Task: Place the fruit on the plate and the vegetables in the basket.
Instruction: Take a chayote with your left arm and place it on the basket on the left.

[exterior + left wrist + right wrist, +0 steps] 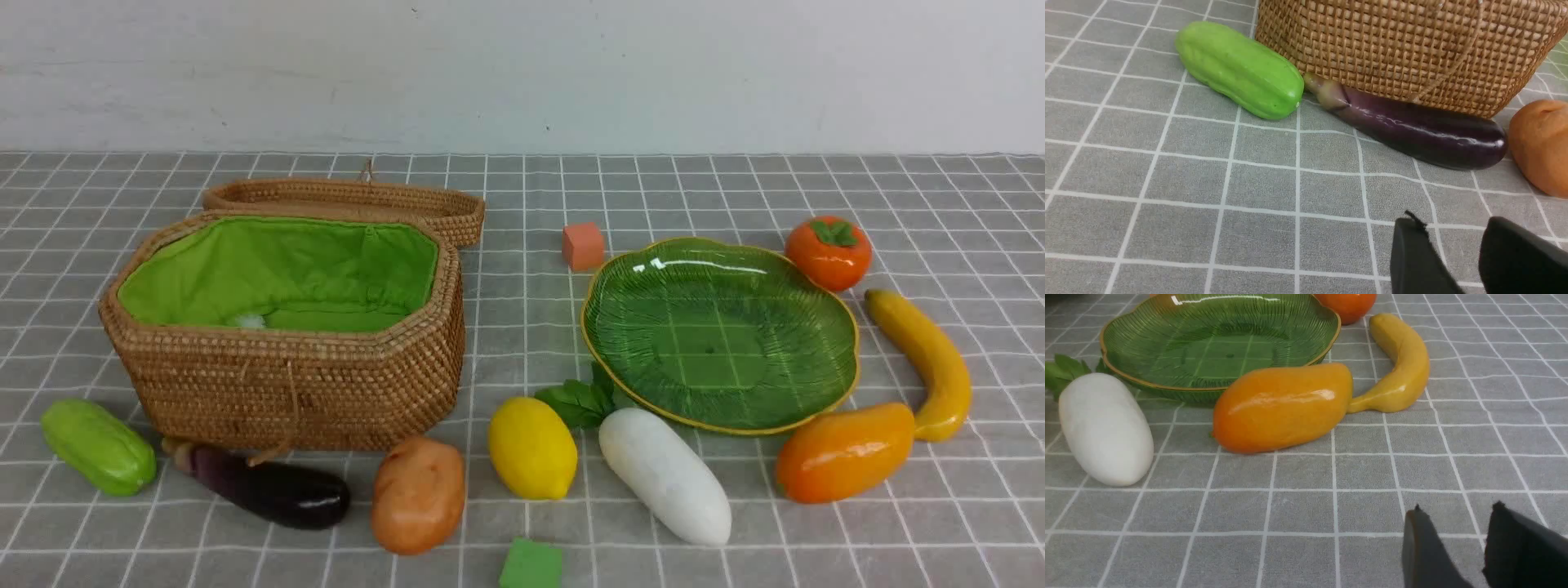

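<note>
The plate (718, 335) sits right of the open basket (294, 384), whose lid (351, 200) lies behind it. The persimmon (828, 251), banana (927, 359) and mango (845, 452) lie on the cloth (522, 245) along the plate's right side. The lemon (532, 447), leaf sprig (581, 400) and radish (665, 475) lie at its near-left rim. The potato (418, 494), eggplant (269, 486) and gourd (98, 446) lie before the basket, the eggplant touching its wall. The left gripper (1451, 228) and right gripper (1457, 514) hang low over the cloth, jaws parted, gripping nothing.

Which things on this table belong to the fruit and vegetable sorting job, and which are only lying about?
Belong to the job:
lemon, mango, banana, persimmon, plate, radish, potato, eggplant, gourd, leaf sprig, basket

Only lying about:
orange cube, green cube
</note>
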